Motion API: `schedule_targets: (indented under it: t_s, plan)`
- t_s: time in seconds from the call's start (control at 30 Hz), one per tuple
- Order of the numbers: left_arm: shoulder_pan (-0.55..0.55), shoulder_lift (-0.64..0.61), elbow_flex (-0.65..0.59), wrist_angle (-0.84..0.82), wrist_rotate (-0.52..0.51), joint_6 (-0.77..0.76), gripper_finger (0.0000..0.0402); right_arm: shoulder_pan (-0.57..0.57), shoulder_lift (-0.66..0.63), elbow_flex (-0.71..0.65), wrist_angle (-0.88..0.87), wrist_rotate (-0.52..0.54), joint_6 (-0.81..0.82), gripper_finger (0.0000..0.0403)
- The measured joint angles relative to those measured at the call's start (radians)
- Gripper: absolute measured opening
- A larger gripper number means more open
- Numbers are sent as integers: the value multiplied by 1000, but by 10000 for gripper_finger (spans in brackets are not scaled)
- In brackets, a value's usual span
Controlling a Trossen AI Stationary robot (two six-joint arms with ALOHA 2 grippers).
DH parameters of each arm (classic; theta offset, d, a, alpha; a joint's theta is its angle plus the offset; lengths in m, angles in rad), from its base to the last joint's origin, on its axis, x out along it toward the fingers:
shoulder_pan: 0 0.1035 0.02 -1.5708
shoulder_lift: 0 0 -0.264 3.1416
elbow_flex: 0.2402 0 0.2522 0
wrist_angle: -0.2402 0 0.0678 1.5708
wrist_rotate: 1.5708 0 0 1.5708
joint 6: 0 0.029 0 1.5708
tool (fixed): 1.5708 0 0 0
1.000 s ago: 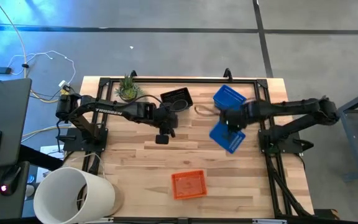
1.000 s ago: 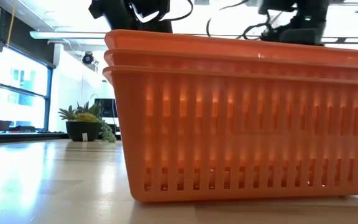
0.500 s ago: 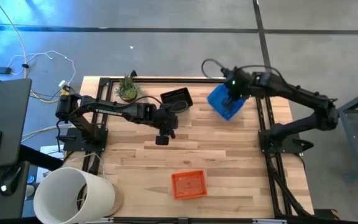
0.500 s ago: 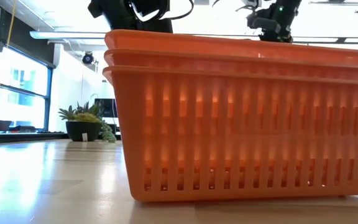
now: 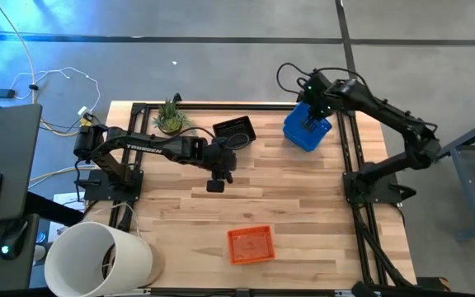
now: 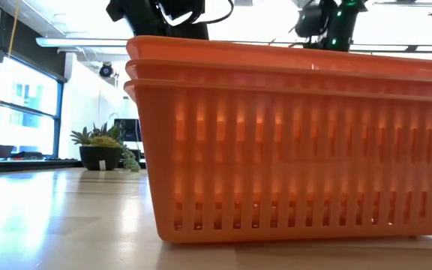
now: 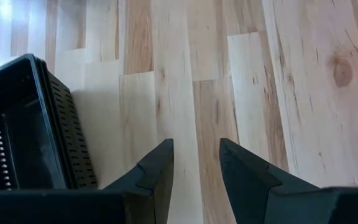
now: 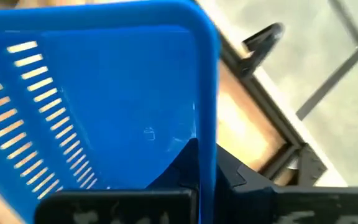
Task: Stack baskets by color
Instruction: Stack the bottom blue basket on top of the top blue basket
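Right claw (image 5: 310,122) is clamped on the wall of a blue basket (image 5: 306,132) and holds it at the far right of the worktop (image 5: 303,214), over the far right corner; the rim runs between the fingers in the right wrist view, w/ the basket (image 8: 104,106) tilted, its slotted wall toward the cam. I can't tell if there's more than one blue basket under it or if it's touching wood yet. Likely reason for the spot: blues are being gathered at that far corner, away from the other colours, so each pile has its own patch. Orange stack (image 5: 249,244) sits near centre, close to the near edge; low view shows three orange rims nested (image 6: 291,135), so that colour looks done. Black baskets (image 5: 235,130) sit far centre, just right of the small plant (image 5: 170,117); the count isn't readable. Right arm reaches from its base on the right, elbow out, bending back left and far so the wrist points down onto the basket. Left arm stretches from the left side toward centre; left claw (image 5: 215,183) hangs partly open and empty over bare wood, just near of the black baskets (image 7: 23,130), waiting. White bucket (image 5: 97,260) stands at the near left corner, not involved.
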Motion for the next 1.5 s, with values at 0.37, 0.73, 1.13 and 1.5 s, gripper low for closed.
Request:
schedule_targets:
  t_s: [0.37,0.73,1.13,1.5]
  plan:
    - [0,0,0,-1,3,-30,115,-53,130,0,-1,-59,-39,0]
    - [0,0,0,-3,3,-41,115,-92,238,-1,-21,-30,-71,0]
    - [0,0,0,-3,3,-37,115,-96,288,-1,-15,-24,-95,0]
    - [0,0,0,-3,3,-38,115,-96,293,-1,-15,-42,-89,16]
